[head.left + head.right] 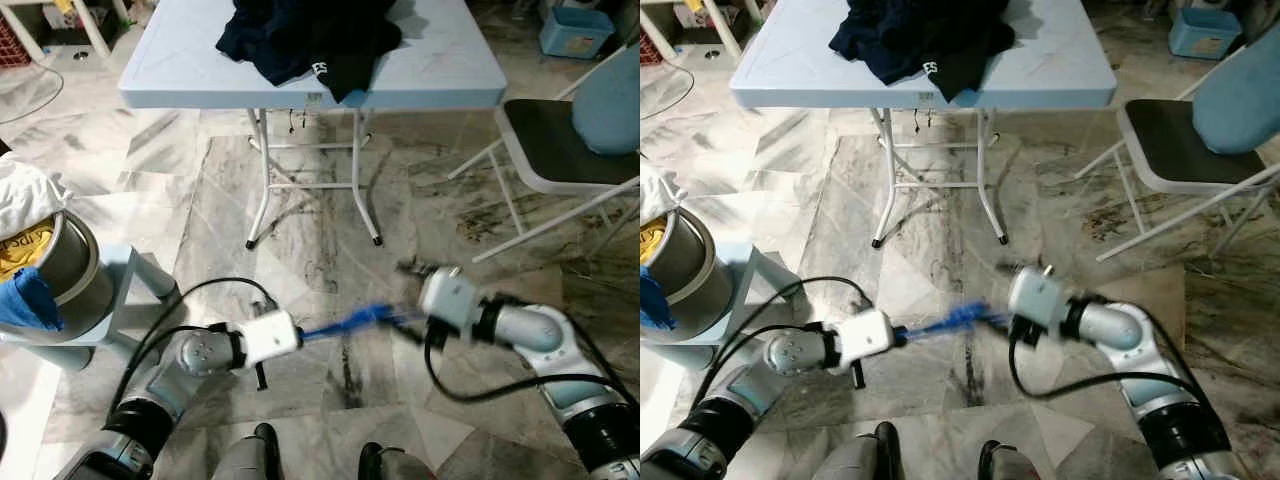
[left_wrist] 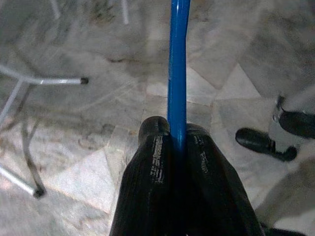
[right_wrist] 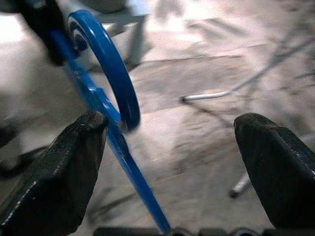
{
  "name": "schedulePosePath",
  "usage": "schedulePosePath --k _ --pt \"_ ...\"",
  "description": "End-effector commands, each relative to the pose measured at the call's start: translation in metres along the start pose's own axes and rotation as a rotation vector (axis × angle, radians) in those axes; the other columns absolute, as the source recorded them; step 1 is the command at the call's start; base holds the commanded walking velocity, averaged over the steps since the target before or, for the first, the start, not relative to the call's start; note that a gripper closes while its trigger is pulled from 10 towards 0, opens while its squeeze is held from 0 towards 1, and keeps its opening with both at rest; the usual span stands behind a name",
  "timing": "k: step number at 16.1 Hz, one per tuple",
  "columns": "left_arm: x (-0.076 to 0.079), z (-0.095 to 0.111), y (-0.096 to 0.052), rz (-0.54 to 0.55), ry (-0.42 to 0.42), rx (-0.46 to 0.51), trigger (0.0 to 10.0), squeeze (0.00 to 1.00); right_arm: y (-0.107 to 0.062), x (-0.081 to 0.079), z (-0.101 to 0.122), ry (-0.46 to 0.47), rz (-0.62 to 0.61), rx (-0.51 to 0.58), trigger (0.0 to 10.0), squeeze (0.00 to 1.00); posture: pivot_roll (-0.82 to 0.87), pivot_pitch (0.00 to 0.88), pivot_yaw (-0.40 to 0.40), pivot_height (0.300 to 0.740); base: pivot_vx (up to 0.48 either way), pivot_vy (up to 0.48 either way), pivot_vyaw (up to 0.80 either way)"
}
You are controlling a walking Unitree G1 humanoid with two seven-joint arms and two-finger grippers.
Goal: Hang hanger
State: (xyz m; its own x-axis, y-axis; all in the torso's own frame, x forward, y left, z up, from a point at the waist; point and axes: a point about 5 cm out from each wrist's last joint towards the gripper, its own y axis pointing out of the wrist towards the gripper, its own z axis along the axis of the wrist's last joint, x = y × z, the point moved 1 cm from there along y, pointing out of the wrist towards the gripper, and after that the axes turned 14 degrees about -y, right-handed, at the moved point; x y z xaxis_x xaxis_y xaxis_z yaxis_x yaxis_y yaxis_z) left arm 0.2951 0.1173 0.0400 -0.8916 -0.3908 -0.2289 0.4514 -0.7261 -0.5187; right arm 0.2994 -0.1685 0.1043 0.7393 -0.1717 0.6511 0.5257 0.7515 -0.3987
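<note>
While the blue hanger [image 1: 352, 321] hung low over the marble floor [image 1: 300, 250], it stretched between the two arms, blurred in the head views. The left gripper [image 2: 178, 135] had its two black fingers [image 2: 155, 162] clamped tight on the hanger's straight blue bar. The right gripper [image 3: 172, 142] stood with its fingers spread wide, the hanger's curved hook and bar lying between them, close against one finger [image 3: 64, 167]. Beyond stood a light blue folding table [image 1: 440, 85] with dark clothes [image 1: 310, 35] heaped at its near edge. A white folding chair [image 1: 560, 150] stood off the table's right corner, and a metal bin [image 1: 65, 275] sat at the left.
</note>
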Motion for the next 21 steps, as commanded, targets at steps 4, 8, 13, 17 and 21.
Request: schedulePosePath --k 4,8,13,17,21 --pt "0.004 0.005 0.004 -0.032 0.047 0.034 10.0 0.00 -0.002 -0.015 -0.006 -0.021 0.186 -0.022 10.0 0.00 -0.03 0.214 0.028 0.740 0.000 0.000 0.00" --pt "0.001 0.006 0.001 -0.031 0.083 0.052 10.0 0.00 0.006 -0.020 -0.008 -0.043 0.199 -0.030 9.7 0.00 -0.02 0.217 0.030 0.740 0.000 0.000 0.00" --pt "0.001 0.008 0.002 -0.042 0.096 0.071 10.0 0.00 0.020 -0.031 -0.016 -0.103 0.190 -0.093 10.0 0.00 -0.02 0.222 0.035 0.740 0.000 0.000 0.00" --pt "0.002 0.008 0.001 -0.050 0.105 0.070 10.0 0.00 0.018 -0.026 -0.037 -0.155 0.120 -0.230 0.0 0.00 -0.02 0.227 0.036 0.740 0.000 0.000 0.00" --pt "0.003 0.009 0.004 -0.051 0.107 0.071 10.0 0.00 0.013 -0.027 -0.052 -0.190 0.149 -0.316 0.0 0.00 -0.02 0.224 0.025 0.740 0.000 0.000 0.00"
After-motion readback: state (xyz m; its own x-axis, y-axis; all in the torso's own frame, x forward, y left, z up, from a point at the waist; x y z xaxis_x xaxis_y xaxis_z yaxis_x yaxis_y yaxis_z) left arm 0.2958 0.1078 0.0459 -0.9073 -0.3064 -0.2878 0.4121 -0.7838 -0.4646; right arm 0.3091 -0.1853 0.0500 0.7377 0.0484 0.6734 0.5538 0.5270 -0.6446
